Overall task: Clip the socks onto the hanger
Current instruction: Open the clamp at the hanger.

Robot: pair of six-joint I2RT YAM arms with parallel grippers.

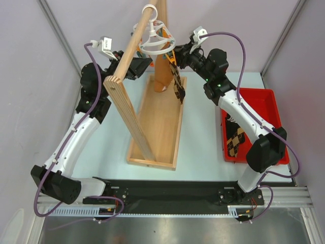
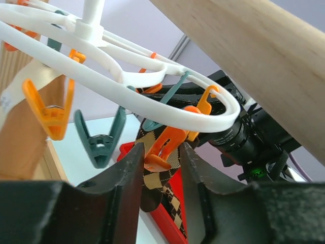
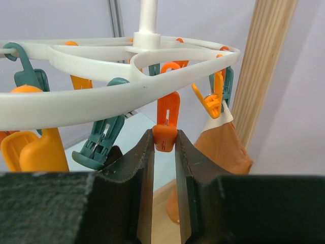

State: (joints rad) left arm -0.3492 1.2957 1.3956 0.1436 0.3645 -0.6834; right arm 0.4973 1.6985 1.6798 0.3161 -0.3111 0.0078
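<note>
Red plastic tray (image 1: pixel 264 107), well apart from both tools, holds a diamond-patterned sock (image 1: pixel 235 141). Right tool (image 3: pixel 163 140) pinches an orange peg (image 3: pixel 168 109) under the white hanger (image 3: pixel 101 99); a tan sock (image 3: pixel 223 147) hangs right of it. Left tool (image 2: pixel 161 150) is spread around an orange clip (image 2: pixel 168 138) in front of an argyle sock (image 2: pixel 152 184).

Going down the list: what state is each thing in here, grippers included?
hanger: hooked over the wooden pole, hanging level.
dark argyle sock: dangling from the hanger.
tan sock: clipped up, hanging.
second argyle sock: lying loose in the red bin.
left gripper: open, empty.
right gripper: shut on orange peg.
</note>
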